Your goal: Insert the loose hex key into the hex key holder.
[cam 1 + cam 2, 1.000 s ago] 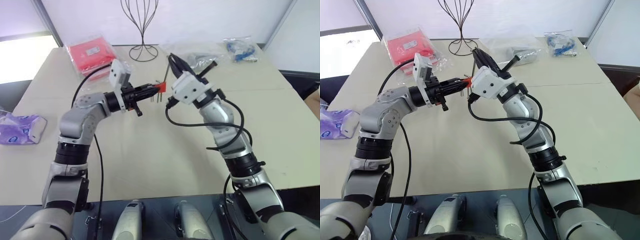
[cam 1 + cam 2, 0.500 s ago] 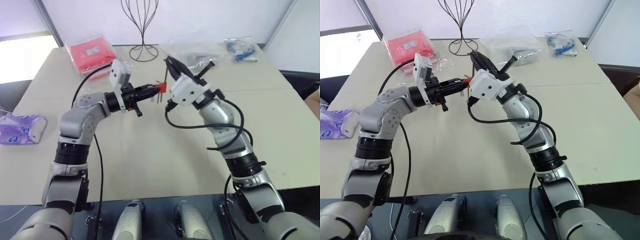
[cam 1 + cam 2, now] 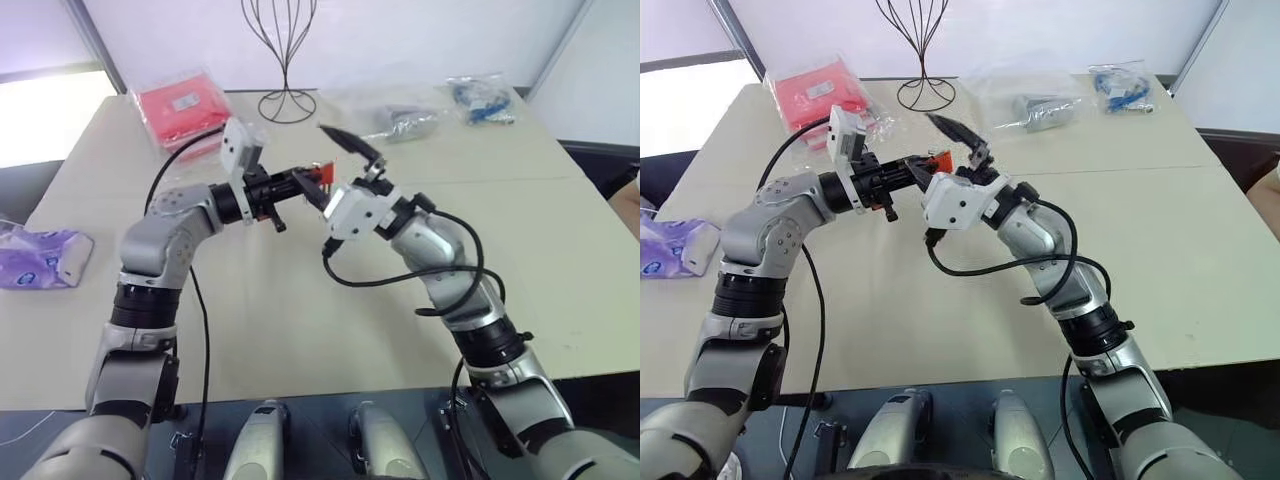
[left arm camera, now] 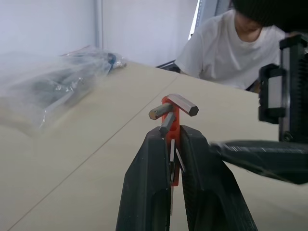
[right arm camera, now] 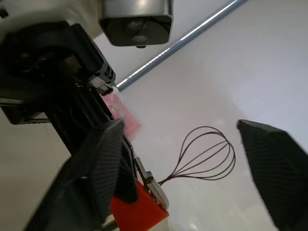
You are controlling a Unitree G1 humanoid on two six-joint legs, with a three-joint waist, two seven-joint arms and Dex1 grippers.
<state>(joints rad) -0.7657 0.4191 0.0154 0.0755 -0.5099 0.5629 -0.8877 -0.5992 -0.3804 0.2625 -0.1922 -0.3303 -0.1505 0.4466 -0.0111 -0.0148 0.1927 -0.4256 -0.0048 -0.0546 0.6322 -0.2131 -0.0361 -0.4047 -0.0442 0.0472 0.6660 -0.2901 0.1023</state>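
My left gripper (image 3: pixel 303 182) is shut on the orange-red hex key holder (image 3: pixel 322 173), held level above the table. In the left wrist view the holder (image 4: pixel 171 103) stands between the fingers, with short dark keys sticking out. The loose hex key (image 4: pixel 182 103), a grey rod with a bent end, sits at the holder's top, with no finger touching it. My right gripper (image 3: pixel 312 155) is open wide right beside the holder, one finger above it and one below. The right wrist view has the holder (image 5: pixel 139 214) low between the spread fingers (image 5: pixel 96 163).
The beige table (image 3: pixel 300 300) carries a black wire stand (image 3: pixel 282 50), red wrapped packets (image 3: pixel 180 105), a clear bag of tools (image 3: pixel 400 115) and a bag with blue parts (image 3: pixel 480 100) along its far side. A purple packet (image 3: pixel 40 255) lies at the left. A person (image 4: pixel 231 48) sits beyond the table.
My right gripper has gone from shut to wide open and has dropped back and to the left beside the holder. The left arm has kept still with the holder.
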